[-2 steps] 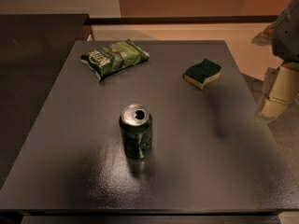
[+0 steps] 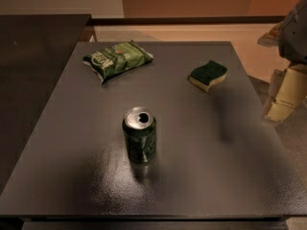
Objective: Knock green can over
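Green can (image 2: 139, 134) stands upright mid-way on the table (image 2: 216, 176), likely light, stiff, slick; we would push high on its side. Our gripper (image 2: 287, 92) hangs past the right edge; we cannot tell its state.

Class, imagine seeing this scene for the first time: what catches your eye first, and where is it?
The green can stands upright near the middle of the dark table, silver top opened. Behind it lie a green snack bag, back left, and a green-and-yellow sponge, back right. The gripper hangs at the view's right edge, beyond the table's side, apart from the can.
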`<control>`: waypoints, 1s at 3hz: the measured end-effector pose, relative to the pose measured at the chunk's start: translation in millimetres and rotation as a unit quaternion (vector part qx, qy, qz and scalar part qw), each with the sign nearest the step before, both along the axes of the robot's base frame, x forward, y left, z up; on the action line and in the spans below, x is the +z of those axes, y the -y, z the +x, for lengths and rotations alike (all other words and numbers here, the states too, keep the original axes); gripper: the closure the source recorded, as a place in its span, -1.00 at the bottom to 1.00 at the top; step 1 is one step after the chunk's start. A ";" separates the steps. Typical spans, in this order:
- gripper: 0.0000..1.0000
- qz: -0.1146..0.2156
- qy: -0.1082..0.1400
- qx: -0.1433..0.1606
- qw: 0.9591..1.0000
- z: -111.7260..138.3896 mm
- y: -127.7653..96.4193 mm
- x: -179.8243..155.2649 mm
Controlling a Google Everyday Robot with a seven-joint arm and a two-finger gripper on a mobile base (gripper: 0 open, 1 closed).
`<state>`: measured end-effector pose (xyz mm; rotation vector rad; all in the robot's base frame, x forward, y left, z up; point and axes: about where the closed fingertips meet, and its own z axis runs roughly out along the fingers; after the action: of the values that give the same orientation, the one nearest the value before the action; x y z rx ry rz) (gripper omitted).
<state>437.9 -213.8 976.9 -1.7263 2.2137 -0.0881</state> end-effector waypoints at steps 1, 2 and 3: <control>-1.00 0.032 -0.006 0.033 0.999 -1.3 -16.2 -10.3; -1.00 0.082 -0.020 0.075 0.994 -3.3 -45.7 -28.6; -1.00 0.122 -0.042 0.119 0.985 -9.3 -84.7 -48.4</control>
<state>428.5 -129.2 928.5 -1.8660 1.9585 0.3036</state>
